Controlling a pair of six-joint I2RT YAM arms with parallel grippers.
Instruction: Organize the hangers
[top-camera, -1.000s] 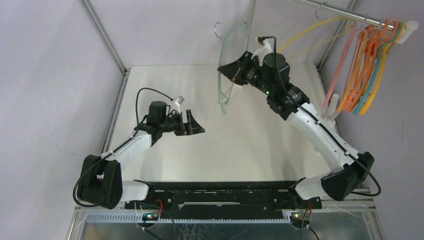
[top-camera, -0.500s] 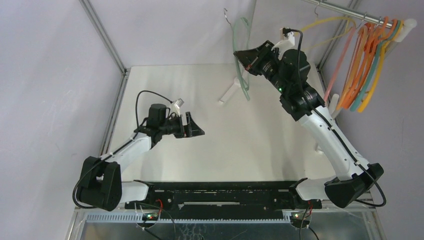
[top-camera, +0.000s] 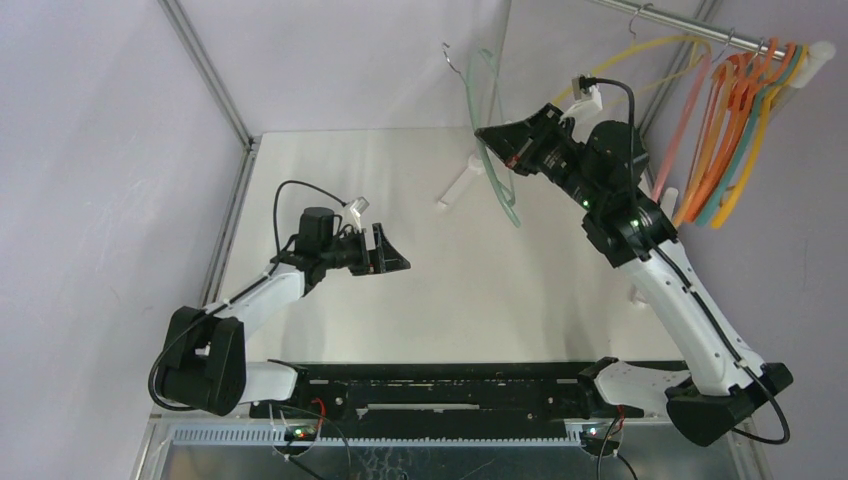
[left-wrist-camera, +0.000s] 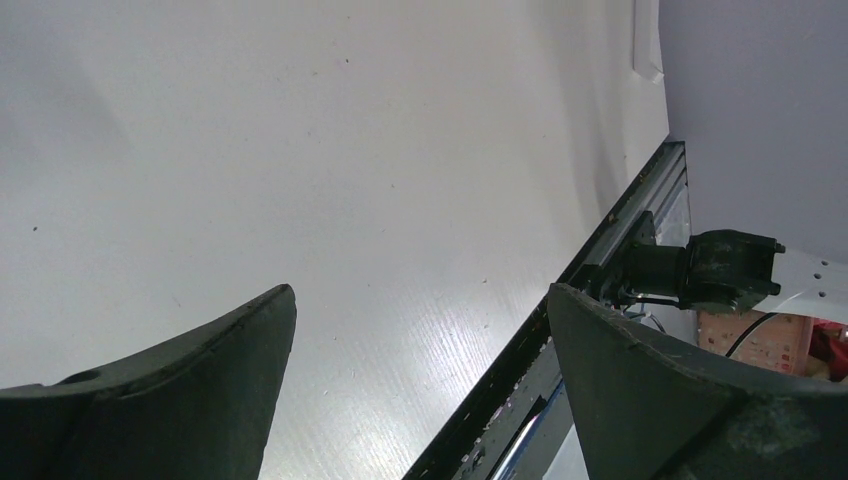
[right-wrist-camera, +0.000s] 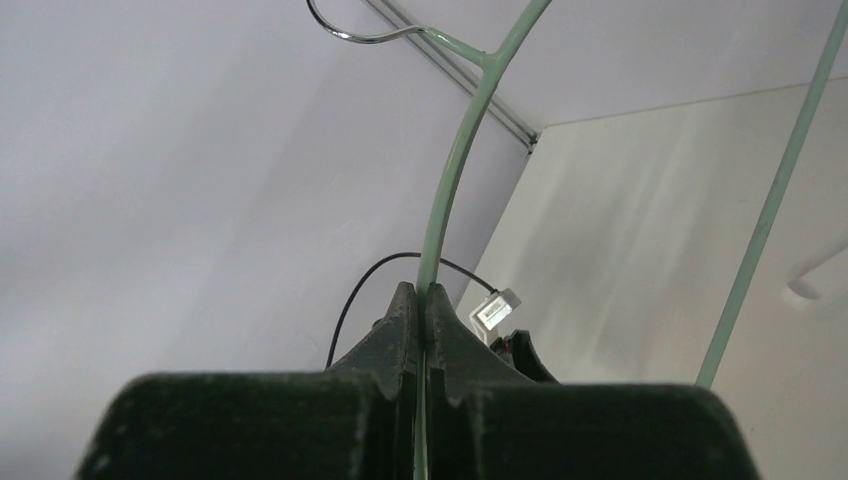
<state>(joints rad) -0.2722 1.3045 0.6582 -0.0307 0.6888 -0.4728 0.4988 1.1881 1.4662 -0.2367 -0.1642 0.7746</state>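
Top external view, nearest first: my two arm bases sit at the near edge of the table (top-camera: 480, 290). My left gripper (top-camera: 392, 252) hovers over the left part of the table, jaws spread wide with nothing between them; the left wrist view shows bare white tabletop and the table's black edge rail in the gap. Farther back and to the right, my right gripper (top-camera: 482, 133) is raised above the far side of the table, its jaws pressed tight on a pale green hanger (right-wrist-camera: 485, 62). I hold it by one thin curved arm, and it stands roughly upright. Its metal hook (right-wrist-camera: 345, 35) is at the top, and its lower end hangs down toward the table. This hanger touches no rail. Farthest off, at the far right corner, the other hangers (top-camera: 735, 130), orange, yellow, teal and pink, hang bunched together on the steel rack rod (top-camera: 665, 15), well apart from the one I grip.
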